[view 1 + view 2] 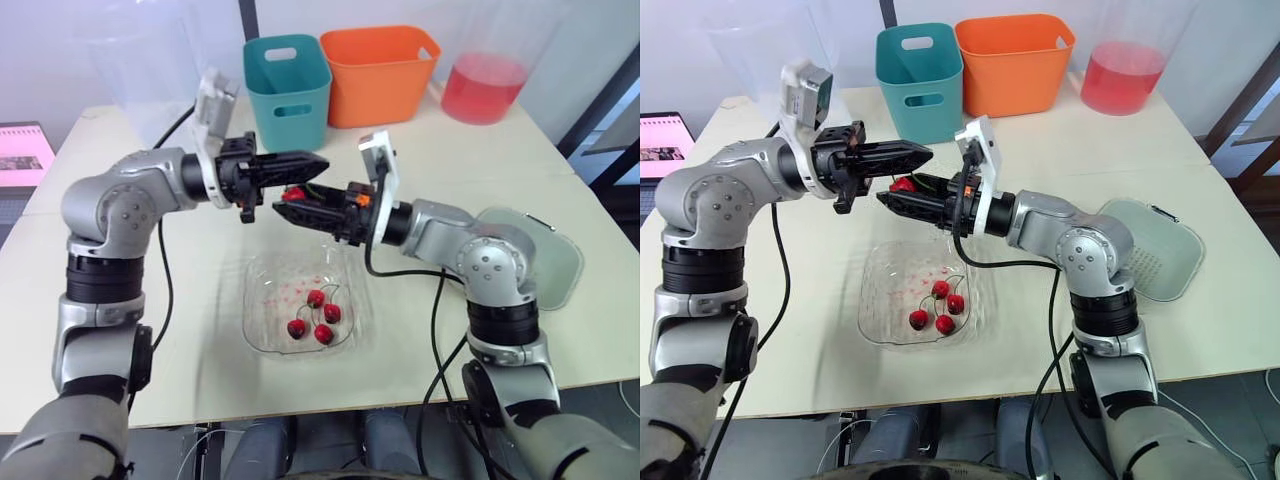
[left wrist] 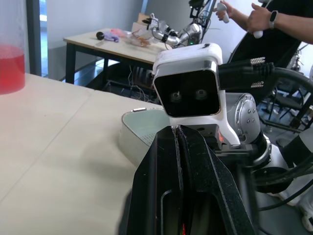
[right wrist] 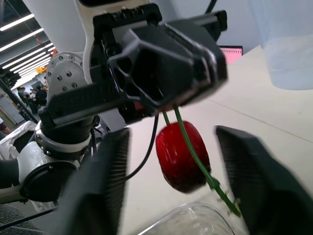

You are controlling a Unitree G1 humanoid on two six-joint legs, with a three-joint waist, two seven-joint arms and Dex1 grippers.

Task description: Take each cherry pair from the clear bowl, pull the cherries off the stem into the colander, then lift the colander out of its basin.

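My left gripper (image 1: 322,161) is shut on the green stem of a cherry pair, held in the air above the clear bowl (image 1: 258,335). One red cherry (image 3: 182,155) hangs from that stem just below the shut fingers. My right gripper (image 1: 281,208) stands open with its two fingers on either side of the hanging cherry (image 1: 903,184), apart from it. Four more cherries (image 1: 316,316) with stems lie in the bowl. The pale colander (image 1: 549,257) sits in its basin at the table's right edge, beyond my right elbow.
A teal bin (image 1: 288,88) and an orange bin (image 1: 379,72) stand at the back of the table, with a tub of red liquid (image 1: 483,87) further right. A pink-screened device (image 1: 24,147) lies at far left. A person (image 2: 274,19) stands in the background.
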